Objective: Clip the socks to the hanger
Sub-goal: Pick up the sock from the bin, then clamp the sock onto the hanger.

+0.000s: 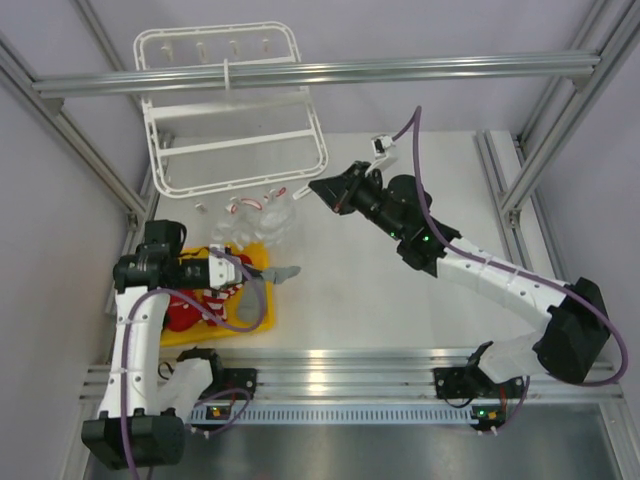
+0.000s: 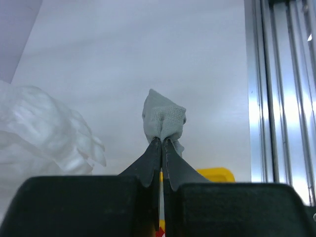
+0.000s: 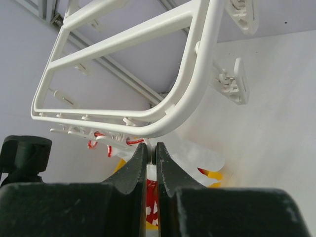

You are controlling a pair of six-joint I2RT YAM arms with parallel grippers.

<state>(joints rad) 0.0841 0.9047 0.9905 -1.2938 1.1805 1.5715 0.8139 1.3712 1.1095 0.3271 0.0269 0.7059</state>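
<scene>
The grey sock point(image 1: 285, 271) point(image 2: 163, 117) is pinched in my left gripper point(image 1: 268, 271) point(image 2: 161, 141). The fingers are clamped tight on its lower end, and the rest bunches out past the tips. It hangs in the air just off the right edge of the yellow tray point(image 1: 262, 310), above the bare table point(image 1: 400, 290). Red-and-white socks point(image 1: 188, 312) lie in the tray under my left forearm, which runs level and points right from a raised elbow. Sheer white socks with red trim hang from the hanger's clips just beyond the tray.

The hanger point(image 1: 235, 112) point(image 3: 163, 118) hangs tilted from the aluminium beam point(image 1: 400, 70), well apart from the grey sock. My right arm stretches diagonally left and away from its base. My right gripper point(image 1: 318, 187) point(image 3: 152, 147) has its fingers closed to a hairline on the hanger's rim at the near right corner.
</scene>
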